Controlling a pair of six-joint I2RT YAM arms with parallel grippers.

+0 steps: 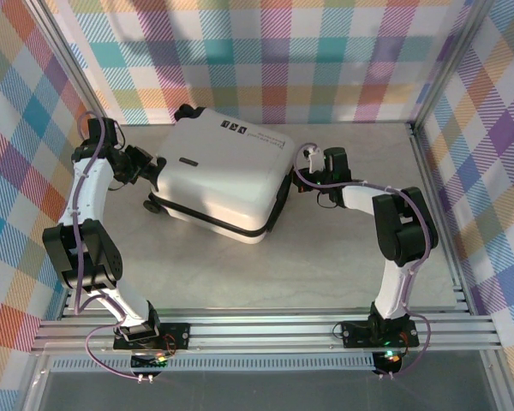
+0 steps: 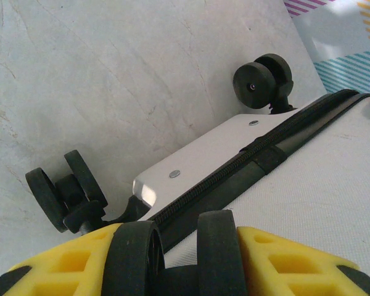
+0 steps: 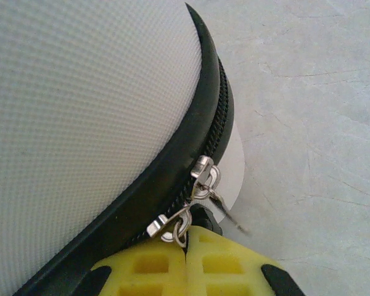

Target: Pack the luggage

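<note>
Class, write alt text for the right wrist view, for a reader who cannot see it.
The yellow end effector is closed on a silver zipper pull of the white luggage. A second pull sits just above on the black zipper band, with grey table to the right.

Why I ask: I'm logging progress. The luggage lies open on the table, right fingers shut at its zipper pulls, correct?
Not open: the luggage lies closed on the table, as the top view shows; right fingers shut at its zipper pulls.
</note>
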